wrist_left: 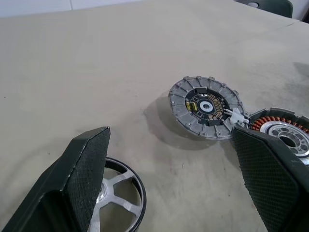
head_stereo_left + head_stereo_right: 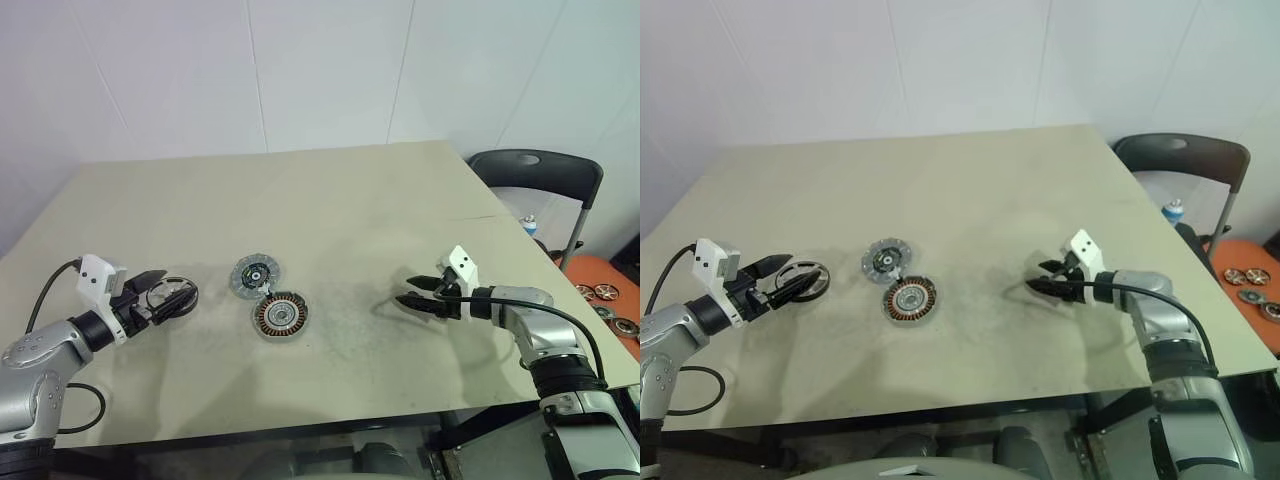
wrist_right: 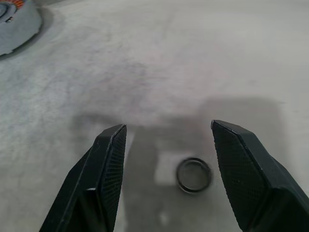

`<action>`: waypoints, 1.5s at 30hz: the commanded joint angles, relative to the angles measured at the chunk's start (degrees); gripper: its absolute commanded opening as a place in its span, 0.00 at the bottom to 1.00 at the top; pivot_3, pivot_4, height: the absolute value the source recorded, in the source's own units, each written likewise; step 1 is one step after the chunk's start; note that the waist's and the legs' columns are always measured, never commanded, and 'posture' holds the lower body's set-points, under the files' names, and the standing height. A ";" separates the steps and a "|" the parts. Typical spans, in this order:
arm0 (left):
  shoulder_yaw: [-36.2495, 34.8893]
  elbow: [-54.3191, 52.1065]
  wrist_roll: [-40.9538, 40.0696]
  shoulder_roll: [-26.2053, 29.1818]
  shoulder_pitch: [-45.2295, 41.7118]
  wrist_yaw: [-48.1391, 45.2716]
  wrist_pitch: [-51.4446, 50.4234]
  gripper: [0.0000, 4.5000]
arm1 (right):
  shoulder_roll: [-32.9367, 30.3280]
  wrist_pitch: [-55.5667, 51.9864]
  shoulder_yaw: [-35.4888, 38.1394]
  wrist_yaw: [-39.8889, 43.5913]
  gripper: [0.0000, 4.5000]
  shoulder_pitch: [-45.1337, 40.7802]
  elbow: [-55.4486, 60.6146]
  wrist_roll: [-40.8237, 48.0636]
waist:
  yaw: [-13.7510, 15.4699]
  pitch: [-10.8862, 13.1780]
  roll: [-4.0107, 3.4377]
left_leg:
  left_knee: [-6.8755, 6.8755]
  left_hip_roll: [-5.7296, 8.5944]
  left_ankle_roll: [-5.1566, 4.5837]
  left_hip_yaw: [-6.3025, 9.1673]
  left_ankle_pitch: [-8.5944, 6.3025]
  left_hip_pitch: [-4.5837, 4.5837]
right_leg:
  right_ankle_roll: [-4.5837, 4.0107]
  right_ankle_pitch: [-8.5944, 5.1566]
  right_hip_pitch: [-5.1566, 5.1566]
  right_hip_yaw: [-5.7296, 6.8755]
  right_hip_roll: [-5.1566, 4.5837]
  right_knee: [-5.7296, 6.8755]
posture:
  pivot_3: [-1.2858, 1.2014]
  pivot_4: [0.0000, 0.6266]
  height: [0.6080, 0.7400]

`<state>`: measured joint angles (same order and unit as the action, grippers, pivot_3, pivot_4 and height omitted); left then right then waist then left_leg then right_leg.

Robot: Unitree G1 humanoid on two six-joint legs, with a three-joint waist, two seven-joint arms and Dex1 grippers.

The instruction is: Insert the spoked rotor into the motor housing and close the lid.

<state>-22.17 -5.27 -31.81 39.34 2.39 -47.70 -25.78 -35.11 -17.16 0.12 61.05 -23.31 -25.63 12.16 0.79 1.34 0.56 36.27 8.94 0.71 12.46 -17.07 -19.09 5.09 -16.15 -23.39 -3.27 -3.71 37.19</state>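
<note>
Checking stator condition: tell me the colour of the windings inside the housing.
Copper-orange windings ring the housing; left eye view shows them best.

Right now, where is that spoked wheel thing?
The rotor lies on the table's left side, between the open left gripper's fingers, left of the lid and housing.

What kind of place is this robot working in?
Probably a lab or workshop test bench: a plain beige table against white panel walls, an opened motor housing with copper windings beside its lid, a dark chair, and spare wheel-like discs on an orange surface.
</note>
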 commanded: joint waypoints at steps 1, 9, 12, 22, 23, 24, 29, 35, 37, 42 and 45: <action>-0.42 -0.41 0.16 1.04 -1.34 -0.35 0.69 0.95 | -1.69 1.68 2.48 -0.16 0.65 -0.30 -0.84 0.80 | 0.13 0.00 0.00 | 0.00 0.00 0.00 -0.01 0.00 0.00 | 0.00 0.00 0.01 0.00 0.00 0.00 | 0.52 0.00 1.00; 0.04 -0.24 0.09 1.14 -2.08 -0.70 0.36 0.95 | -2.35 1.91 2.97 -0.56 0.65 1.84 -0.49 0.91 | 0.00 -0.03 0.04 | 0.01 0.00 0.00 -0.03 0.00 0.00 | 0.01 0.01 0.01 -0.03 0.00 -0.01 | 0.52 0.00 1.00; 0.09 0.41 0.24 1.39 -2.23 -1.14 0.48 0.95 | -2.66 2.18 2.81 -0.60 0.65 2.77 -0.25 0.75 | 0.00 -0.03 0.04 | 0.01 -0.01 0.00 -0.05 0.00 0.02 | 0.02 0.02 0.01 -0.06 0.01 -0.01 | 0.52 0.00 1.00; 0.81 0.78 0.33 1.26 -2.95 -1.07 0.47 0.95 | -1.45 2.02 1.40 -1.31 0.65 4.04 2.21 0.36 | 0.07 -0.06 0.09 | 0.02 -0.02 -0.01 -0.06 0.00 0.06 | 0.03 0.03 0.06 -0.06 0.02 -0.01 | 0.52 0.00 1.00; 0.77 0.80 0.32 1.28 -2.90 -1.11 0.48 0.95 | -1.39 2.10 1.32 -1.39 0.65 3.97 2.10 0.27 | 0.06 -0.06 0.10 | 0.02 -0.02 -0.01 -0.06 -0.01 0.06 | 0.03 0.03 0.06 -0.06 0.02 -0.01 | 0.52 0.00 1.00; 0.71 0.76 0.34 1.27 -2.83 -1.05 0.47 0.95 | -1.31 2.16 1.18 -1.44 0.65 3.92 2.02 0.19 | 0.00 -0.06 0.10 | 0.02 -0.02 -0.01 -0.06 0.00 0.07 | 0.03 0.03 0.06 -0.06 0.02 -0.01 | 0.52 0.00 1.00; 0.52 0.15 0.23 1.11 -2.40 -0.73 0.30 0.95 | -0.60 2.78 0.41 -1.79 0.65 3.21 1.73 -0.37 | 0.00 -0.07 0.11 | 0.02 -0.03 -0.01 -0.08 -0.01 0.09 | 0.03 0.03 0.07 -0.09 0.03 -0.01 | 0.52 0.00 1.00; 0.15 -1.04 -0.13 0.62 -1.53 0.04 0.13 0.95 | 0.02 3.98 -0.25 -2.41 0.65 1.83 0.76 -1.37 | 0.01 -0.06 0.11 | -0.02 -0.11 -0.02 -0.21 -0.01 0.26 | 0.02 0.06 0.16 -0.19 0.08 0.00 | 0.52 0.00 1.00; 0.01 -1.57 -0.27 0.40 -1.00 0.33 0.13 0.95 | 0.06 4.75 -0.68 -2.42 0.65 1.37 0.36 -1.97 | 0.04 -0.07 0.11 | -0.02 -0.12 -0.02 -0.24 -0.02 0.27 | 0.02 0.07 0.16 -0.23 0.09 0.00 | 0.52 0.00 1.00; -0.15 -3.01 -0.58 -0.21 0.40 1.05 0.08 0.95 | 0.11 6.87 -0.91 -3.14 0.65 0.22 -1.93 -2.98 | 0.04 -0.06 0.12 | -0.03 -0.12 -0.08 -0.47 -0.05 0.34 | 0.05 0.09 0.17 -0.49 0.11 -0.01 | 0.52 0.00 1.00; -0.34 -3.38 -0.74 -0.30 0.79 1.22 0.03 0.95 | 0.12 8.88 -0.54 -4.68 0.65 -0.71 -4.38 -3.80 | 0.04 -0.06 0.12 | -0.03 -0.13 -0.14 -0.71 -0.08 0.45 | 0.10 0.11 0.20 -0.65 0.12 -0.01 | 0.52 0.00 1.00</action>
<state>-21.16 -6.89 -31.86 38.74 3.71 -46.76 -25.96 -34.86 -10.03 -1.53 57.55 -22.23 -29.34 8.86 0.83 1.28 0.69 36.24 8.81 0.53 11.67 -17.17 -18.60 5.20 -16.03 -23.17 -3.98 -3.58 37.18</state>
